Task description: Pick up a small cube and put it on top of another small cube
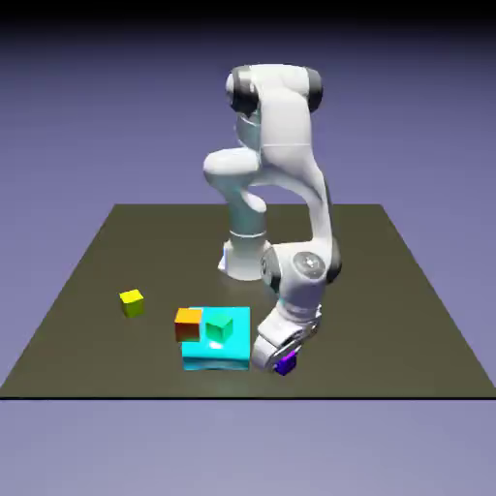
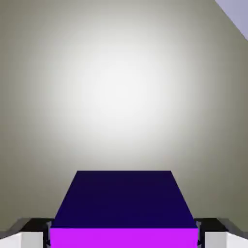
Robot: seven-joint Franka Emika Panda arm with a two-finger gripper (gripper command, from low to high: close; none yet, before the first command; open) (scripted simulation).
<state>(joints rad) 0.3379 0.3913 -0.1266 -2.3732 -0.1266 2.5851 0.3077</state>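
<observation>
**Listener:** What does the exterior view show?

**Describer:** A white robot arm [image 1: 287, 126] on a dark worktop [image 1: 387, 329], against a blue-violet backdrop [image 1: 77, 126]. The arm bends down toward the near edge, right of the middle, and its hand [image 1: 282, 337] is tilted.

**Listener:** Where is the cube being handled?

**Describer:** The small purple cube [image 1: 286, 363] is at the lower end of the hand, near the worktop's front edge. I cannot tell whether it touches the surface.

**Listener:** And the jaws?

**Describer:** They are holding the purple cube. In the hand view it sits between the two fingertips [image 2: 32, 239], one close against each side, with a dark blue face above a bright magenta one. Behind it is a pale glare on the worktop, and a corner of backdrop at top right.

**Listener:** What else is there?

**Describer:** To the exterior view's left of the hand is a wide cyan block [image 1: 216, 359]. A small green cube [image 1: 220, 327] shows against its top. An orange cube [image 1: 189, 325] overlaps its left edge in the view; I cannot tell what supports it. Farther left, well apart, a small yellow cube [image 1: 132, 303] rests on the worktop.
</observation>
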